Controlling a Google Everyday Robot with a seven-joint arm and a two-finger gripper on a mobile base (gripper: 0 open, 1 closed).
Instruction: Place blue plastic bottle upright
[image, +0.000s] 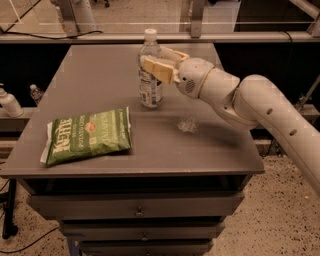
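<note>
The blue plastic bottle (150, 92), clear with a white cap and a white-and-blue label, stands upright on the grey table (100, 80) near its back middle. My gripper (153, 58) reaches in from the right at the bottle's upper body. One tan finger (156, 70) crosses in front of the bottle and the other lies behind it. The fingers are opening around the bottle, and its base rests on the tabletop.
A green chip bag (87, 135) lies flat at the table's front left. A small pale patch of light shows to the right of the bottle. My white arm (260, 107) spans the table's right side. Drawers sit below the front edge.
</note>
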